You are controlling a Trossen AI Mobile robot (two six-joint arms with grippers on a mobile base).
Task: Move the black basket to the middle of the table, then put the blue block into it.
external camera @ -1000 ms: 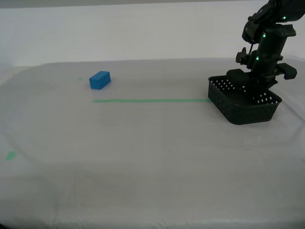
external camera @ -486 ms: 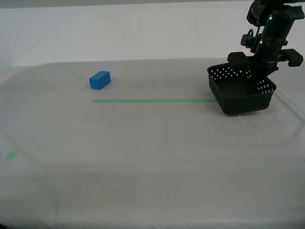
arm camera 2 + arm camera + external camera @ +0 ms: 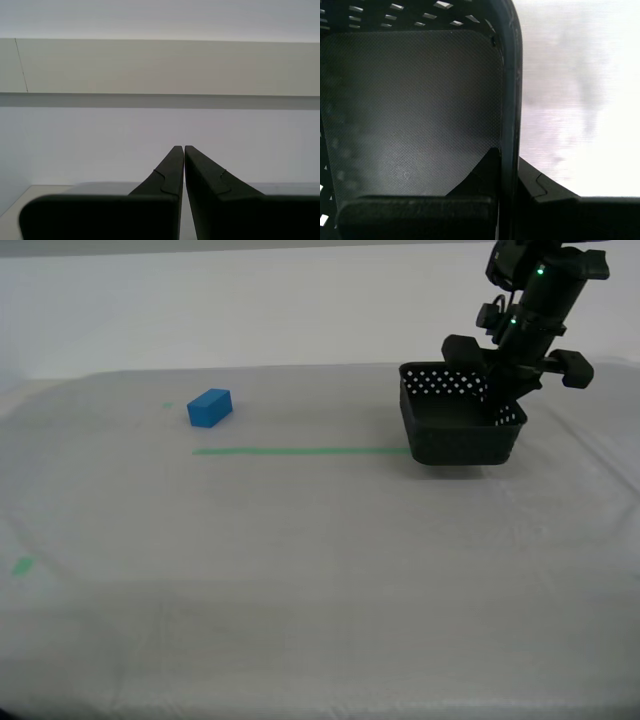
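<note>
Leftmost in the exterior view, a small green tape bit (image 3: 22,565) lies on the cloth-covered counter (image 3: 300,570) at about nine o'clock. Further along, toward ten o'clock, the blue block (image 3: 209,408) rests flat on the cloth, with a tiny green mark (image 3: 167,406) just beside it. A thin green tape line (image 3: 300,451) runs from below the block across toward the black basket (image 3: 455,428), which sits at about two o'clock, well apart from the block. The basket is tilted, its underside seemingly just clear of the cloth, a faint shadow beneath it. The first gripper (image 3: 508,380) reaches down over the basket's far wall from the exterior view's upper right corner. In the first wrist view, the jaws are clamped on the basket's wall (image 3: 509,100), one finger (image 3: 480,177) inside against the textured floor and the other finger (image 3: 545,187) outside over the pale cloth. In the second wrist view, the second gripper (image 3: 184,150) has its jaws pressed together with nothing between them, pointing at a pale wall (image 3: 160,70).
</note>
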